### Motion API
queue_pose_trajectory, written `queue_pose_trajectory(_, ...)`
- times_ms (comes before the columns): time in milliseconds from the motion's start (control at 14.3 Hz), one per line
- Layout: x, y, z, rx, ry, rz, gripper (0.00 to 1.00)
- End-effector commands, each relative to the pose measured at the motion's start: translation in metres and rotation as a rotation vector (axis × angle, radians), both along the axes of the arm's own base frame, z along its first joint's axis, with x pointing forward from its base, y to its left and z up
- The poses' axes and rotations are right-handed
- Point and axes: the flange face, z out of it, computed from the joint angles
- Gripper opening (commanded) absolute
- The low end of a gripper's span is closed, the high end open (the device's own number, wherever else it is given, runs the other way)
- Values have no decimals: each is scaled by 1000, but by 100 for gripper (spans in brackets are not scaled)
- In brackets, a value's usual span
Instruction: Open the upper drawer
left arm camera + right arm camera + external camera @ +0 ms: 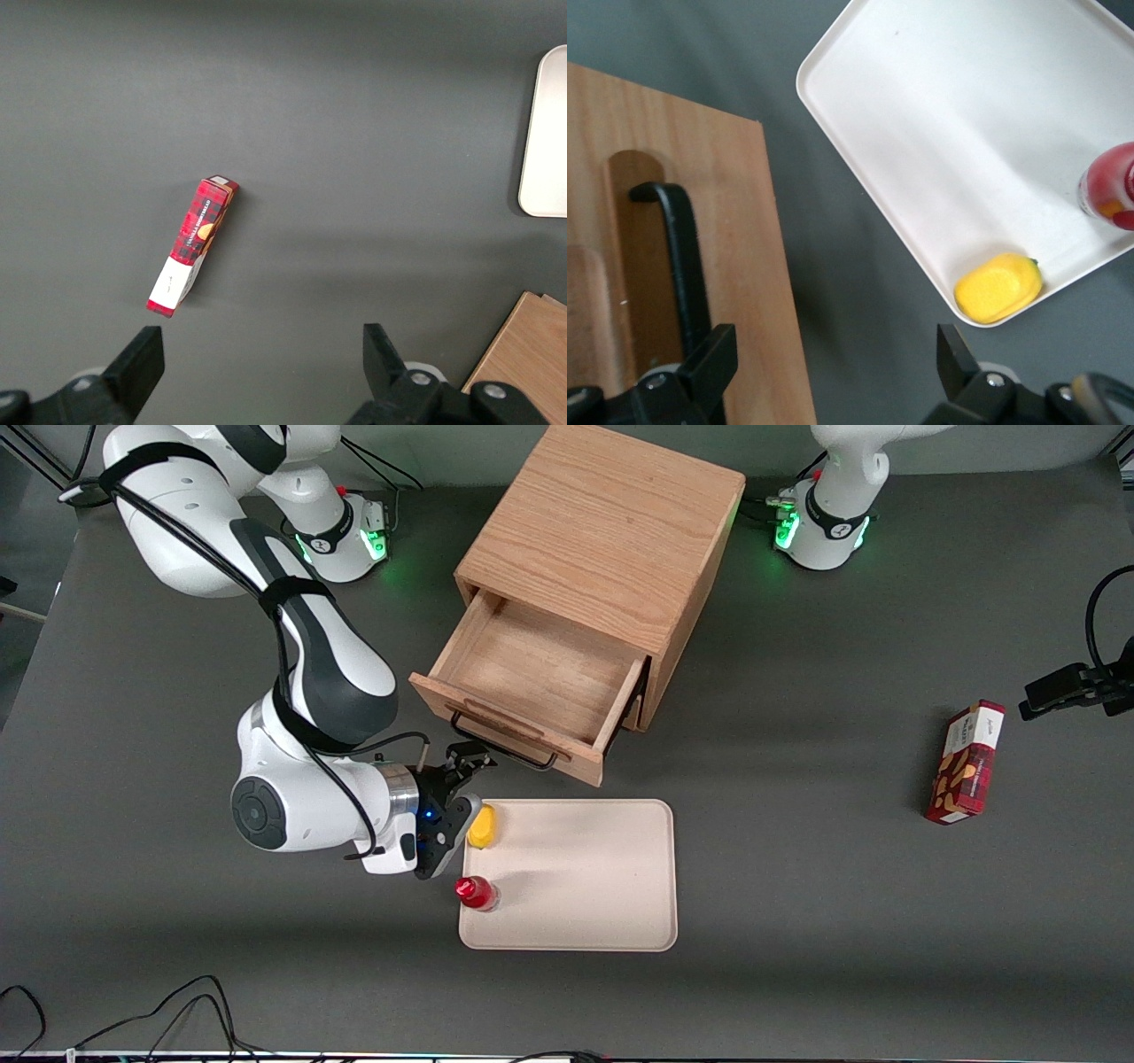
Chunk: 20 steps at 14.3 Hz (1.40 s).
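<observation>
I am holding my hand (pixel 467 766) low over the dark grey worktop (pixel 797 797), just in front of the upper drawer (pixel 532 682) of the boxy light-oak wooden cabinet (pixel 602 531), near the working-arm end of its front panel. My two black fingers (pixel 709 367) are standing apart, clamped on nothing: in the right wrist view one finger is sitting beside the black wire bar handle (pixel 678 257) against the drawer front, and the other is hanging over bare worktop. Whether that finger is touching the handle I cannot tell.

The upper drawer is standing pulled well out of the cabinet, its bare wooden floor showing in the front view, its front panel reaching toward the front camera.

A cream rectangular tray with rounded corners (pixel 611 921) is lying on the worktop just nearer the front camera than the drawer front. A small yellow rounded object (pixel 483 826) is resting in the tray's corner closest to my hand, and a red bottle (pixel 476 892) is standing at the tray's edge, nearer the camera than the yellow one.

A red plaid-patterned carton (pixel 966 762) is lying toward the parked arm's end of the worktop, well apart from everything else.
</observation>
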Motion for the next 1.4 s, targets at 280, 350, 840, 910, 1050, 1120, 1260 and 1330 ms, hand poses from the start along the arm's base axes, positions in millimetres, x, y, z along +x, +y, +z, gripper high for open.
queue_pose_trajectory(280,-45,-59,200,-130,-202,-17,100)
queue_pose_trajectory(350,-56,-66,226,-182,-228,-65,100)
queue_pose_trajectory(840,-176,-149,374,-489,-200,-604,100)
queue_pose_trajectory(910,-194,-172,374,-542,-94,-649,100)
queue_pose_trajectory(1050,-218,-199,359,-598,-6,-704,100)
queue_pose_trajectory(1120,-229,-214,351,-588,-17,-742,100)
queue_pose_trajectory(1260,-255,-257,329,-508,23,-830,100)
queue_pose_trajectory(1330,-267,-267,316,-490,15,-853,100)
